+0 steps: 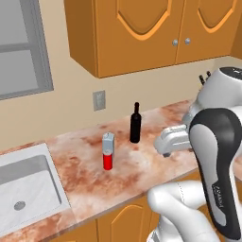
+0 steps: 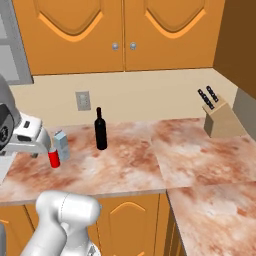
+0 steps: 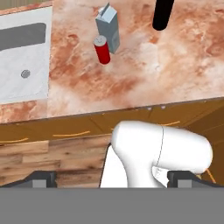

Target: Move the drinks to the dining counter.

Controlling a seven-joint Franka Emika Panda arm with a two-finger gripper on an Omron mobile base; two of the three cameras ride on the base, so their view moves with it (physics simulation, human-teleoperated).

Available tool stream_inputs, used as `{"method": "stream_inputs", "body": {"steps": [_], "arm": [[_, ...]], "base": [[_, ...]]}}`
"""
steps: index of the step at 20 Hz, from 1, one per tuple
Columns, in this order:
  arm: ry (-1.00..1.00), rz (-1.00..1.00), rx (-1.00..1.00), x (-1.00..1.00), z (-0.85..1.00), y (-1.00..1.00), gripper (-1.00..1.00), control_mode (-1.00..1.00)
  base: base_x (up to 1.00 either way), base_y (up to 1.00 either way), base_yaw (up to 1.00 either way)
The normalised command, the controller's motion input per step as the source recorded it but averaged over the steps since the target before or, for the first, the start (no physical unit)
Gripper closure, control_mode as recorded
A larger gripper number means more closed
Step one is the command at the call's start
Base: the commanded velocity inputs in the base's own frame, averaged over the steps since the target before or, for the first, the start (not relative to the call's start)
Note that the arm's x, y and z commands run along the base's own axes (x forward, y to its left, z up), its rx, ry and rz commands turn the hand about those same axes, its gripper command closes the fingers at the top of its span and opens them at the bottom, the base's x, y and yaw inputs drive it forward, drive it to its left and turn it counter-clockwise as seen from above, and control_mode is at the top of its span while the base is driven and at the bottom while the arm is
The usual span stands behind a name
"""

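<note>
A grey-blue gable-top carton [image 1: 108,141] [image 2: 62,144] [image 3: 108,27] stands on the marble counter by the sink, and a short red can [image 1: 108,160] [image 2: 54,159] [image 3: 102,50] stands right in front of it. To their right a slim black bottle [image 1: 135,124] [image 2: 101,130] [image 3: 162,13] stands upright. My gripper [image 1: 166,147] [image 2: 31,142] [image 3: 112,178] hovers in front of the counter's edge, over my own base and apart from all the drinks. It is open wide and holds nothing. The dining counter is out of view.
A white sink [image 1: 26,184] [image 3: 24,48] is set into the counter on the left. At the far right a knife block [image 2: 220,119] stands near the corner where the counter turns. Orange wall cabinets [image 1: 142,33] hang above, and a wall outlet [image 1: 99,100] sits behind the drinks.
</note>
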Motion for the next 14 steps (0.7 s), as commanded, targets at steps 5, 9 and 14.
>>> {"method": "stream_inputs", "body": {"steps": [5,9,14], "arm": [[0.00,-0.18,0.05,0.00,-0.14,0.64,-1.00,-1.00],[0.00,-0.32,0.00,0.29,-0.30,0.63,-1.00,-1.00],[0.00,-0.31,-0.01,0.40,-0.33,0.30,-1.00,-1.00]], "base": [[0.00,0.00,0.00],[0.00,0.00,0.00],[0.00,0.00,0.00]]}}
